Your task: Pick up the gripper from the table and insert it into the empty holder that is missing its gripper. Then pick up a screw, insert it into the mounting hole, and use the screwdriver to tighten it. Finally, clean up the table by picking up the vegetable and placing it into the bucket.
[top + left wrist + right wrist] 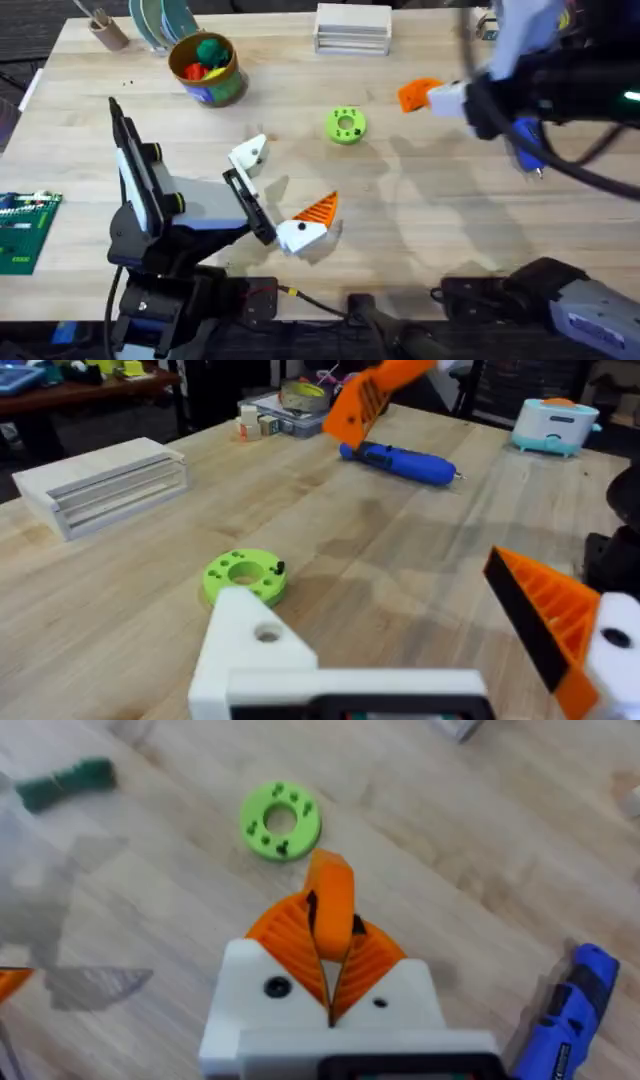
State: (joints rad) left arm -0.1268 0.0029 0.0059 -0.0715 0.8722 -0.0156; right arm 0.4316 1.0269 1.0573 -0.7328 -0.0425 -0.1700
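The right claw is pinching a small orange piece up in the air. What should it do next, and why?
Probably carry the orange gripper tip, clamped in the right gripper, across to the left gripper. There one white holder is bare while its partner wears an orange tip. The piece hangs above the table, apart from that mount, so closing the distance seems the next step.

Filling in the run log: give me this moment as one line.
right gripper: shut on the gripper, raised | left gripper: open, the empty holder bare | the screwdriver: on table
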